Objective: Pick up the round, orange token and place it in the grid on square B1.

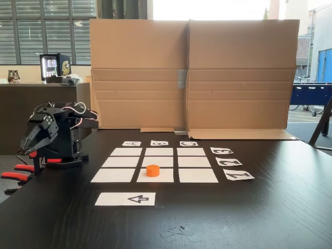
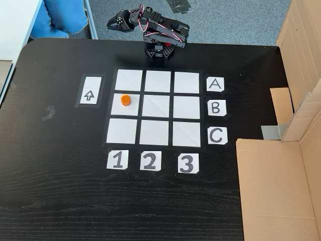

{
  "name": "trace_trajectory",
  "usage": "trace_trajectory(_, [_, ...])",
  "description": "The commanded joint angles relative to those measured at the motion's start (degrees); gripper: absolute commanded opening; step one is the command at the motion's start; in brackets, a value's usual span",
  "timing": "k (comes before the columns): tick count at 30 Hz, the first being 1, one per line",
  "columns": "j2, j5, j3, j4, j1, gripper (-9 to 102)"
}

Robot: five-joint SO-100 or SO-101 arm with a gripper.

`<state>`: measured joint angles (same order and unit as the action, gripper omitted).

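From my station I read a fixed view from left to right. At the far left the arm sat folded on its base, clear of the paper, which I judged a rest pose that kept it out of the cameras' sight of the squares. Its tool [image 1: 27, 140] hung low off the bench edge, holding nothing; I could not tell how far its jaws stood apart, since the black parts ran together. Just beside the base lay red clamp handles [image 1: 15, 175], presumably pinning the base to the bench [image 1: 270, 218].

Further right lay the arrow strip [image 1: 125, 198], in front of the grid [image 1: 155, 165]. I took it as a marker of orientation for the board. In the looking-down fixed view the token [image 2: 125, 100] rested flat on square B1 [image 2: 131, 109], the square in the row level with the B label [image 2: 215, 107] and the column above the 1 label [image 2: 117, 160]. It sat toward the upper left part of that square, inside its edges, well apart from the tool [image 2: 111, 23].

So I judged the token already sat where the task wanted it, with nothing left but to leave it alone.

At the right, the number labels [image 1: 229, 162] flanked the grid, and behind everything stood a cardboard screen [image 1: 192, 72], likely set up to block the background.
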<state>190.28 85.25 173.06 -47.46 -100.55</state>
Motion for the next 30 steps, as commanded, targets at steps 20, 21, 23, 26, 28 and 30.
trace_trajectory(20, [0.4,0.2,-0.4,-0.2,-4.9,-1])
trace_trajectory(21, [0.4,0.2,-0.4,-0.2,-4.9,-1])
trace_trajectory(23, [0.4,0.2,-0.4,-0.2,-4.9,-1])
trace_trajectory(26, [0.4,0.2,-0.4,-0.2,-4.9,-1])
trace_trajectory(28, [0.4,0.2,-0.4,-0.2,-4.9,-1])
trace_trajectory(30, [0.4,0.2,-0.4,-0.2,-4.9,-1])
